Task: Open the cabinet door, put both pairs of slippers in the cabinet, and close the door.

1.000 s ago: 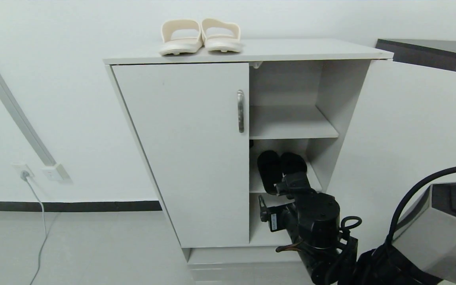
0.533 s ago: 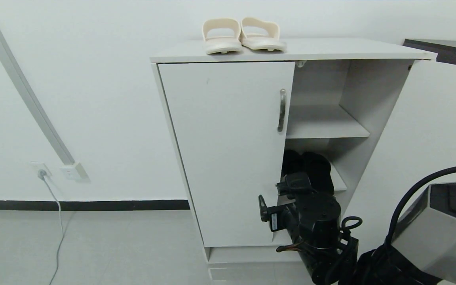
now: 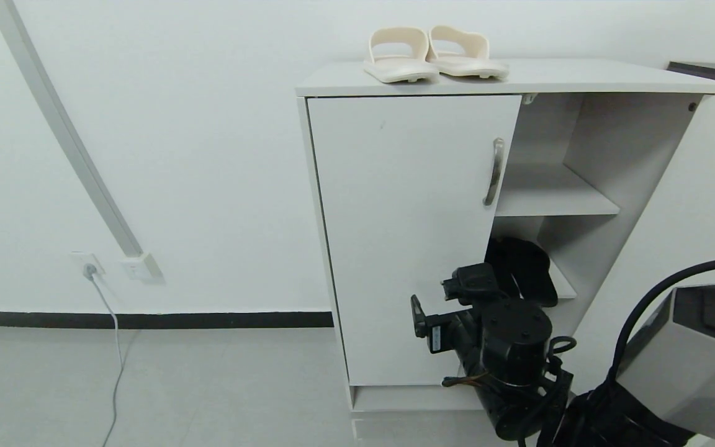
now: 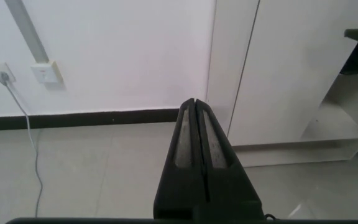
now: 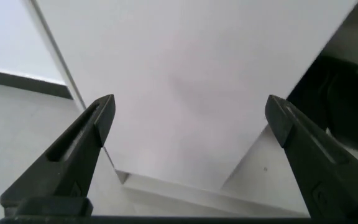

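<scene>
A pair of beige slippers (image 3: 435, 54) sits on top of the white cabinet (image 3: 581, 73). A pair of black slippers (image 3: 522, 270) lies on its middle shelf, also seen as black slippers (image 5: 347, 99) beside the closed door (image 5: 191, 81). The left door (image 3: 407, 236) with its metal handle (image 3: 493, 172) is closed; the right door (image 3: 692, 217) stands wide open. My right arm (image 3: 506, 335) is low before the closed door's inner edge, and my right gripper (image 5: 191, 115) is open and holds nothing. My left gripper (image 4: 194, 106) is shut with nothing in it, low above the floor.
A wall socket with a plugged cable (image 3: 89, 270) and a slanted grey conduit (image 3: 66, 136) are on the wall to the left. The grey floor (image 3: 146, 385) left of the cabinet is free. The upper shelf (image 3: 550, 195) is bare.
The whole picture has shifted right, so the camera has moved left. My right gripper now faces the closed door's lower part instead of the open compartment with the black slippers.
</scene>
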### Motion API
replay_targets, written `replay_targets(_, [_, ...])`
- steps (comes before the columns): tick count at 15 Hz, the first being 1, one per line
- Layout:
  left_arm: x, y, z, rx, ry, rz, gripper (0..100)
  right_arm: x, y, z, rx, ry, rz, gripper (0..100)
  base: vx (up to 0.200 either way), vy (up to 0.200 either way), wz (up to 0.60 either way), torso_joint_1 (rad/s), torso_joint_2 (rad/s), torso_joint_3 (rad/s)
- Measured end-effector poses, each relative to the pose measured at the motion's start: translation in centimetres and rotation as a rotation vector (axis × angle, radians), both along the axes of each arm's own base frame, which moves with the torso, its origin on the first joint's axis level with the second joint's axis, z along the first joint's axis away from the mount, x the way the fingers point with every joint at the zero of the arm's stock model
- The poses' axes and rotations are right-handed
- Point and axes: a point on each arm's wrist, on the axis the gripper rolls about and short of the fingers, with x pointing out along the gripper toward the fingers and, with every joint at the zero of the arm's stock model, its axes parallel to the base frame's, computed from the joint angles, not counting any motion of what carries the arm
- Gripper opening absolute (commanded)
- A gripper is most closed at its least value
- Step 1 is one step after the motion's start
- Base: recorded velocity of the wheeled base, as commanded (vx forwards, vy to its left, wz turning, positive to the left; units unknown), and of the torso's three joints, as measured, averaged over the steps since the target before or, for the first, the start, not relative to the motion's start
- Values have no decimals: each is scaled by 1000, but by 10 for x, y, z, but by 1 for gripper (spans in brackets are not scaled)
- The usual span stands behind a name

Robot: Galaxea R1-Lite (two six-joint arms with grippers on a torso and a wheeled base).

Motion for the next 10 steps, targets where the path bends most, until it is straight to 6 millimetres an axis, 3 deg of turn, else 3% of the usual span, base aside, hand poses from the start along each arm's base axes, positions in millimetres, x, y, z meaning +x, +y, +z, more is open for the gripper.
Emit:
replay_targets(8, [0,0,0,0,-1,0,0,-1,-2,-2,0,-31,21,100,0,0,0,0,0,0])
replay_targets(10, [0,0,0,0,1,0,0,-1,-2,-4,-2,-30,22,100,0,0,0,7,-190,-234])
